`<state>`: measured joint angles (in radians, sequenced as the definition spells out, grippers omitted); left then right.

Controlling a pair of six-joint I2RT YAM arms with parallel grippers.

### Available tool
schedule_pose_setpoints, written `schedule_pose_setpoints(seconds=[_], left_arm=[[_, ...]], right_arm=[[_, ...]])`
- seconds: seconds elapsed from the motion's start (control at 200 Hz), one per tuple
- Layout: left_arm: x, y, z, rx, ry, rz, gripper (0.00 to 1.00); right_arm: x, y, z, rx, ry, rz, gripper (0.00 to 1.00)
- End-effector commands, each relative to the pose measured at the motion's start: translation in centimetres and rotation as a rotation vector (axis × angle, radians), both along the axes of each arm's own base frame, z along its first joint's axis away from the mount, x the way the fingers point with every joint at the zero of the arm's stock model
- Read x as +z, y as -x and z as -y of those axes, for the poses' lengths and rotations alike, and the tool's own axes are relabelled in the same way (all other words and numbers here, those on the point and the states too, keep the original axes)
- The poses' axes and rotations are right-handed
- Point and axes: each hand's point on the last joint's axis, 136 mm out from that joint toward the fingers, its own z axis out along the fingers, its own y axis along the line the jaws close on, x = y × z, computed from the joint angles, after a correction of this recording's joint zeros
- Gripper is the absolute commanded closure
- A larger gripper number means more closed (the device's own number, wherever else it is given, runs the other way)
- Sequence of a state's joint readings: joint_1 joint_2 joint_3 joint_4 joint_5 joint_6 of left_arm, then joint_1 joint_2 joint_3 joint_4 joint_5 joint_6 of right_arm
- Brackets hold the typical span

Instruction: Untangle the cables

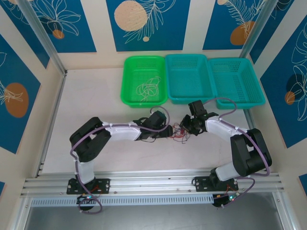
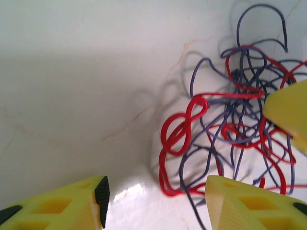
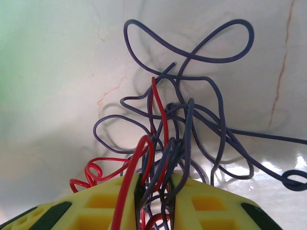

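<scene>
The cables point(image 1: 179, 133) lie as a small tangle of red and dark purple wires on the white table between my two grippers. In the left wrist view the cables point(image 2: 230, 134) spread to the upper right. My left gripper point(image 2: 156, 206) is open, and a red loop point(image 2: 169, 184) lies just ahead of the gap, nearer the right finger. My right gripper point(image 3: 156, 191) is partly open around a bunch of red and purple strands, which run up out of the narrow gap between its yellow fingers point(image 3: 206, 203). From above, the left gripper point(image 1: 169, 130) and right gripper point(image 1: 185, 128) face each other across the tangle.
A green basket point(image 1: 128, 91) at the back holds thin beige wires point(image 1: 145, 88). Two teal baskets point(image 1: 189, 98) point(image 1: 254, 98) stand to its right. The right gripper's yellow finger point(image 2: 288, 112) pokes into the left wrist view at the right edge. Walls close in both sides.
</scene>
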<state>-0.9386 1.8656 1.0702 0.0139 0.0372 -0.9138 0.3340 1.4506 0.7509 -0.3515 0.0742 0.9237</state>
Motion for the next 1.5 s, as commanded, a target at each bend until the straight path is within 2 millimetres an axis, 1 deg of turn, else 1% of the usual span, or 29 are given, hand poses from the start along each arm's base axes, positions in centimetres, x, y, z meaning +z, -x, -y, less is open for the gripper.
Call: schedule_pose_setpoints(seconds=[0.0, 0.08, 0.175, 0.24, 0.3, 0.385, 0.515, 0.605, 0.7, 0.81, 0.855, 0.94, 1.04, 1.12, 1.26, 1.325, 1.385, 1.445, 1.495], left_arm=[[1.7, 1.1, 0.3, -0.057, 0.026, 0.021, 0.45], [1.6, 1.4, 0.7, -0.073, 0.050, 0.012, 0.45], [2.4, 1.9, 2.4, -0.114, 0.137, -0.009, 0.45], [2.8, 2.2, 3.2, -0.133, 0.165, -0.020, 0.45], [2.8, 2.4, 3.3, -0.137, 0.147, -0.019, 0.45], [2.2, 2.4, 2.6, -0.131, 0.091, -0.014, 0.47], [0.5, 2.5, 1.3, -0.124, -0.003, -0.024, 0.56], [-0.4, 2.5, 0.7, -0.107, -0.027, -0.028, 0.67], [0.0, 2.2, 0.5, -0.086, -0.012, -0.007, 0.82], [1.1, 1.6, 0.0, -0.059, -0.006, 0.037, 1.00], [1.6, 1.2, -0.6, -0.038, -0.011, 0.063, 1.00], [2.9, 0.2, -2.4, 0.007, -0.027, 0.119, 1.00], [4.4, -1.0, -5.7, 0.073, -0.066, 0.174, 1.00], [5.2, -1.9, -8.9, 0.133, -0.092, 0.198, 1.00], [6.5, -2.9, -15.0, 0.254, -0.121, 0.224, 1.00], [6.8, -3.1, -18.0, 0.313, -0.136, 0.240, 1.00], [7.1, -3.1, -20.2, 0.352, -0.150, 0.273, 1.00], [7.1, -2.8, -22.0, 0.379, -0.181, 0.293, 1.00], [6.9, -2.5, -23.0, 0.387, -0.211, 0.296, 1.00]], right_arm=[[0.5, 0.1, -0.5, 0.023, -0.009, -0.009, 0.77], [0.7, -0.1, -0.7, 0.026, -0.010, -0.006, 0.77], [0.8, -0.1, -0.9, 0.029, -0.010, -0.008, 0.77], [0.8, -0.1, -0.9, 0.032, -0.005, -0.010, 0.77], [0.9, -0.1, -0.9, 0.032, 0.000, -0.011, 0.77], [0.9, 0.0, -0.8, 0.029, 0.007, -0.016, 0.77], [0.7, 0.1, -0.7, 0.025, 0.009, -0.023, 0.77], [0.8, 0.0, -0.7, 0.023, 0.007, -0.021, 0.77], [0.9, 0.0, -0.7, 0.023, 0.012, -0.020, 0.77], [0.8, 0.1, -0.3, 0.013, 0.029, -0.026, 0.79], [0.7, 0.1, 0.1, -0.003, 0.045, -0.031, 0.82], [0.6, 0.3, 1.2, -0.041, 0.071, -0.054, 0.87], [0.6, 0.5, 2.6, -0.084, 0.070, -0.059, 0.91], [0.9, 0.7, 3.9, -0.125, 0.063, -0.049, 0.91], [1.7, 1.0, 7.0, -0.223, 0.042, -0.024, 0.91], [2.1, 1.2, 8.3, -0.262, 0.035, -0.013, 0.91], [2.4, 1.4, 9.7, -0.305, 0.036, -0.001, 0.91], [2.7, 1.6, 10.5, -0.328, 0.039, 0.013, 0.91], [2.9, 1.9, 11.0, -0.340, 0.041, 0.018, 0.90]])
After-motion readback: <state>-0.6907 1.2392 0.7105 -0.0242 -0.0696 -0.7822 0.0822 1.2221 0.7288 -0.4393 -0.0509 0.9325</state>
